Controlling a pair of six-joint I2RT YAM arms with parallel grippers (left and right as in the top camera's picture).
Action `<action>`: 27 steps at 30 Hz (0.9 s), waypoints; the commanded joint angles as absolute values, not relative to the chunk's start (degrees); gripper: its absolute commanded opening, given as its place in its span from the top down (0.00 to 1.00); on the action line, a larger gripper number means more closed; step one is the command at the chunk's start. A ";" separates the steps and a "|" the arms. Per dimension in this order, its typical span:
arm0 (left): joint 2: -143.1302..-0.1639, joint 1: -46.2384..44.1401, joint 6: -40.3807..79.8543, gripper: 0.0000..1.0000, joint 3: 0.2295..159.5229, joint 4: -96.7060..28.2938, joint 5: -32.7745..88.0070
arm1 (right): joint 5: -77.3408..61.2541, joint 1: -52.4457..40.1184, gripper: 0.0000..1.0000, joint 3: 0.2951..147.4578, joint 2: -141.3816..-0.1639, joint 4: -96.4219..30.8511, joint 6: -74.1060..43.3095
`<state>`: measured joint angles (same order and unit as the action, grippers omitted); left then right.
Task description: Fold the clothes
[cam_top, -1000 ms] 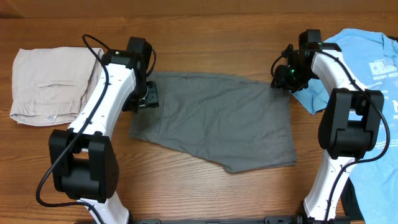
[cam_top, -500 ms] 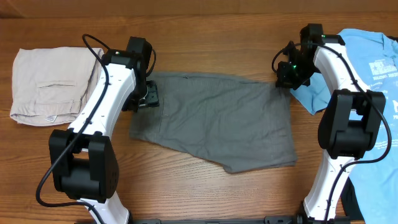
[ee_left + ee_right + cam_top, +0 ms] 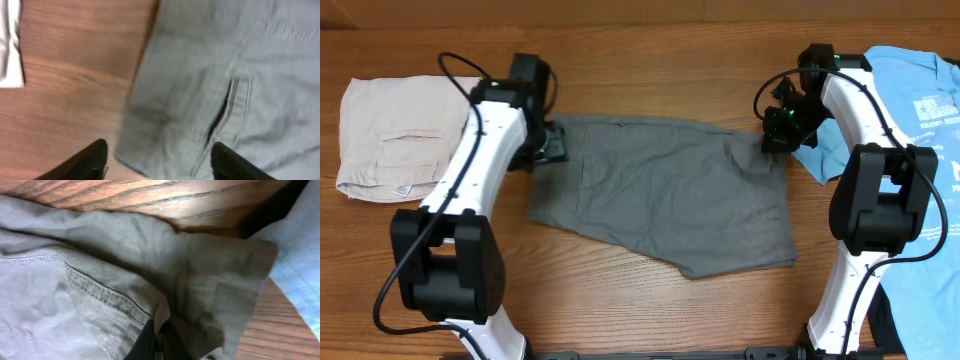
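Wood table (image 3: pixel 650 310): right end effector (image 3: pixel 158 343) pinching grey shorts (image 3: pixel 670 200) corner

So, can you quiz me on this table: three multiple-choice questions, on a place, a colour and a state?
1. The beige shorts lie: A) beside the left arm B) in a basket C) on a chair.
2. The T-shirt by the right arm is: A) red B) light blue C) black.
3. The right fingers are: A) wide open B) shut on the grey shorts C) shut on the T-shirt.
Answers: A, they lie next to it; B, pale blue cloth; B, grey cloth pinched between them.
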<state>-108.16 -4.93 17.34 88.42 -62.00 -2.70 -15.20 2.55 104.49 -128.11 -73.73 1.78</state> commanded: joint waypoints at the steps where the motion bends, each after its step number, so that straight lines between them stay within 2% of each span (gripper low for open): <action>1: -108.47 -0.34 7.84 0.29 87.79 -59.35 6.72 | -15.75 1.50 0.96 106.08 -128.60 -73.82 1.26; 4: -108.77 2.22 2.92 0.35 87.79 -55.90 13.13 | -15.75 1.02 0.96 106.08 -128.60 -73.58 1.26; 8: -110.19 3.14 -3.44 0.45 87.79 -50.76 14.96 | -15.70 0.60 0.96 106.08 -128.60 -73.25 1.26; 15: -116.51 1.34 -9.06 0.47 87.79 -45.08 20.43 | -15.09 0.60 0.96 106.08 -128.60 -73.41 1.28; 22: -122.93 1.19 -9.43 0.50 87.79 -41.60 19.92 | -15.07 0.60 0.96 106.08 -128.60 -73.73 1.28; 27: -123.00 1.69 -9.45 0.48 88.09 -40.42 19.03 | -15.07 0.60 0.95 106.08 -128.60 -73.78 1.28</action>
